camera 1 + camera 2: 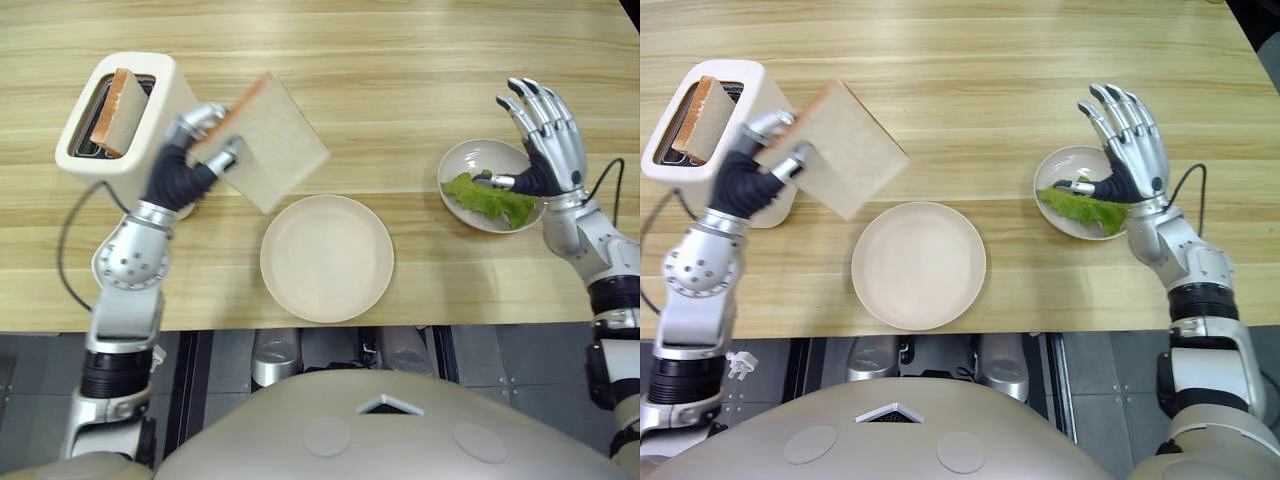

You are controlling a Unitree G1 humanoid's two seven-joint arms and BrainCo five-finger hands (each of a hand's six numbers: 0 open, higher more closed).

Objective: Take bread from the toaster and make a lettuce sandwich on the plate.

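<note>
Currently, left hand [190, 165] fingers [205, 118] grip square bread [278, 145]; right hand [552, 150] fingers [535, 105] spread wide.

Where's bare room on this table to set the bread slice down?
The plate, beside the slice in the left hand, is bare. Open table lies between plate and bowl and along the far side. Crowded around the toaster and the right hand at the bowl.
</note>
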